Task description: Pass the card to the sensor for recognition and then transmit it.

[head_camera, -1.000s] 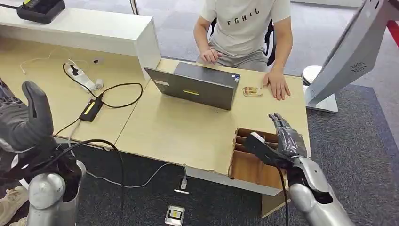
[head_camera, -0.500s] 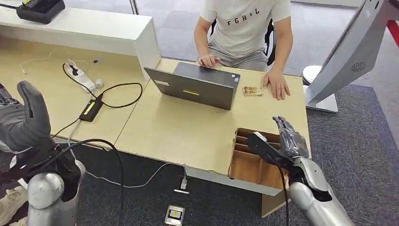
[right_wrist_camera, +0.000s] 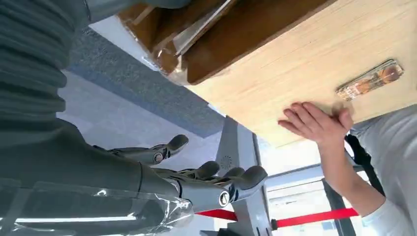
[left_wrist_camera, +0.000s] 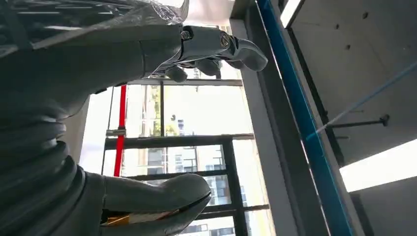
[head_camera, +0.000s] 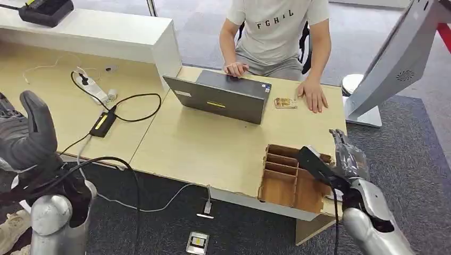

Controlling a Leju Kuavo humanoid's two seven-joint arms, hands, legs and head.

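Spanning the centre of the head view, a light wooden desk (head_camera: 202,143) carries the scene, with a person (head_camera: 276,32) in a pale T-shirt seated at its far edge, upper centre, one hand on the keyboard and the other flat on the desktop. Right of the desk, at the upper right of the frame, a tall white sensor stand (head_camera: 393,64) leans over its base. A grey laptop (head_camera: 223,98) stands open just above the frame's centre, its lid back toward the camera. At lower left the left hand (head_camera: 29,138) is raised, fingers apart and holding nothing; the left wrist view shows the thumb and fingers well separated against a window. At lower right the right hand (head_camera: 332,162) hovers at the right edge of a wooden divider box (head_camera: 284,178), fingers extended and spread, grasping nothing. A black power adapter (head_camera: 103,123) with cable lies on the desk at left. The card (head_camera: 285,103) lies flat on the desk just beside the person's resting hand, right of the laptop, well apart from both robot hands
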